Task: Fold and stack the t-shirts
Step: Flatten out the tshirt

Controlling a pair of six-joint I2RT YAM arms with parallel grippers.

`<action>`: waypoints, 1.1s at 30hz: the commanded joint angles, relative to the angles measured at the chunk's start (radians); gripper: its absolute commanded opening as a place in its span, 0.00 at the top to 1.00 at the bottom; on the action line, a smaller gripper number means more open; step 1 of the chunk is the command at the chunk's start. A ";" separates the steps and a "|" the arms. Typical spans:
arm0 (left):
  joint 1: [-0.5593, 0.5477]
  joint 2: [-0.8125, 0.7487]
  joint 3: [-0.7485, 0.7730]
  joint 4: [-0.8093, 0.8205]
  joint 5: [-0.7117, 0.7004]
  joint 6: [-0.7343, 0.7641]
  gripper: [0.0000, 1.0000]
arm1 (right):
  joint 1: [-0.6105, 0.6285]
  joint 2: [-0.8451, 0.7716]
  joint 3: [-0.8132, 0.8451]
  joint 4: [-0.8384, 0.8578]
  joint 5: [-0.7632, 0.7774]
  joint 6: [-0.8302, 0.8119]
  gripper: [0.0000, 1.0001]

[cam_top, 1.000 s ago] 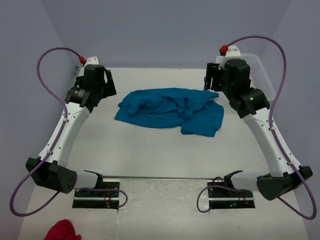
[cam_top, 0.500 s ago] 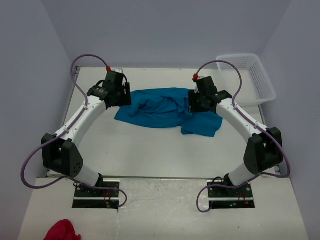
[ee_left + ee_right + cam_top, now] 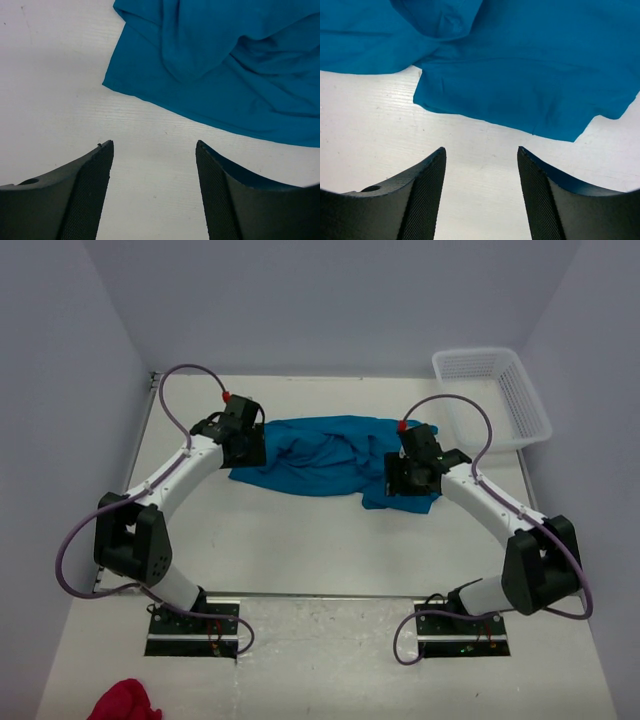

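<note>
The white worktop [image 3: 300, 550] is occupied in its far half by one teal-blue t-shirt [image 3: 320, 455], laid out crumpled and unfolded. Its long axis is seen to run from left to right across the worktop, dropping slightly toward the near edge at the right end, where a flat corner is spread out. Which way the collar points cannot be told from the folds. A white basket [image 3: 495, 395] is set at the far right corner, close beside the shirt's right end. The left tool [image 3: 155, 145] is held over bare worktop just beside the shirt's left near corner, its fingers spread with nothing between them. The right tool [image 3: 481, 149] is likewise spread and empty, just beside the shirt's right near edge. A red cloth [image 3: 125, 702] is seen beyond the near left corner.
</note>
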State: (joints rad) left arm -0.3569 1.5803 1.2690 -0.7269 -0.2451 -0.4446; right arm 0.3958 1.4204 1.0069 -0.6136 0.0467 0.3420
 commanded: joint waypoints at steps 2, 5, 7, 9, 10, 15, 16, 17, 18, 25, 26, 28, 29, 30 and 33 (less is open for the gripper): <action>-0.002 0.029 -0.003 -0.005 -0.040 -0.023 0.30 | 0.047 0.047 0.018 0.020 -0.031 0.026 0.38; -0.002 0.035 -0.016 0.006 -0.039 -0.031 0.30 | 0.100 0.110 0.042 0.020 -0.013 0.038 0.37; -0.002 0.030 -0.020 0.012 -0.033 -0.029 0.30 | 0.115 0.136 0.058 0.018 -0.005 0.058 0.37; -0.001 0.032 -0.019 0.014 -0.034 -0.026 0.30 | 0.115 0.159 0.059 0.026 -0.002 0.061 0.37; -0.001 0.032 -0.016 0.012 -0.039 -0.022 0.30 | 0.115 0.170 0.070 0.025 -0.002 0.057 0.36; 0.003 0.032 -0.008 0.014 -0.039 -0.017 0.29 | 0.115 0.253 0.125 -0.014 0.035 0.023 0.36; 0.004 0.033 -0.008 0.014 -0.037 -0.016 0.29 | 0.115 0.265 0.131 -0.015 0.035 0.019 0.36; 0.004 0.033 -0.007 0.017 -0.034 -0.014 0.29 | 0.114 0.278 0.139 -0.024 0.036 0.012 0.36; 0.004 0.033 -0.007 0.017 -0.034 -0.013 0.29 | 0.114 0.305 0.159 -0.031 0.050 0.011 0.36; 0.013 0.021 -0.014 0.024 -0.031 0.015 0.28 | 0.115 0.399 0.213 -0.063 0.081 0.018 0.43; 0.018 0.017 -0.013 0.027 -0.028 0.017 0.28 | 0.115 0.402 0.211 -0.060 0.081 0.020 0.46; 0.021 0.011 -0.011 0.033 -0.023 0.026 0.28 | 0.115 0.414 0.214 -0.060 0.082 0.026 0.50; 0.025 0.007 -0.011 0.034 -0.019 0.027 0.28 | 0.115 0.416 0.216 -0.058 0.082 0.028 0.59; 0.027 0.006 -0.011 0.035 -0.016 0.033 0.28 | 0.114 0.419 0.217 -0.058 0.084 0.029 0.69; 0.029 0.001 -0.017 0.041 -0.005 0.041 0.28 | 0.118 0.401 0.207 -0.048 0.117 0.037 1.00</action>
State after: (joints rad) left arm -0.3367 1.6142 1.2480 -0.7185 -0.2646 -0.4305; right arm 0.5110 1.8381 1.1858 -0.6582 0.1188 0.3622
